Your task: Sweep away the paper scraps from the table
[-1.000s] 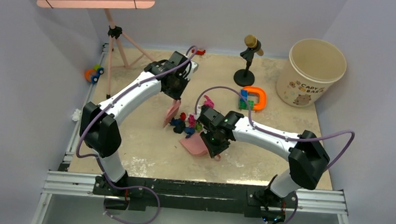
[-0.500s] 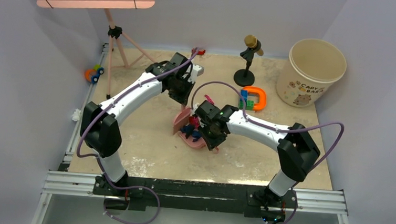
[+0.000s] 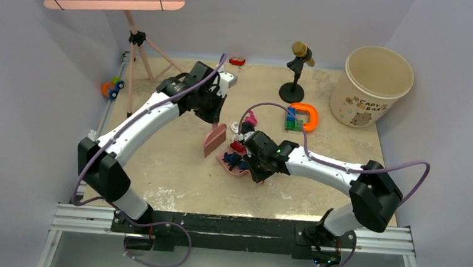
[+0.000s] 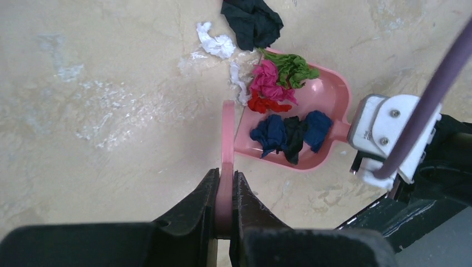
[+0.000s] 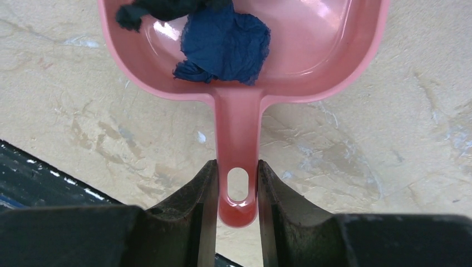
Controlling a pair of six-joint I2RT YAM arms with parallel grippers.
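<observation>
Left gripper (image 4: 225,179): closed tight on the thin pink brush (image 4: 227,133), which shows edge-on at lower centre of the left wrist view.
Right gripper (image 5: 237,186): clamped on the slotted handle of the pink dustpan (image 5: 339,39).
Paper scraps (image 4: 268,81): green, magenta, red, blue and dark wads lie inside the dustpan, right of the brush. A black wad and a white one sit on the table (image 4: 100,78) just beyond the pan's mouth, at upper centre.
Dustpan and brush: close together, mid-table in the top view, between the two arms.
Cream bucket (image 3: 375,87): upper right, well apart.
</observation>
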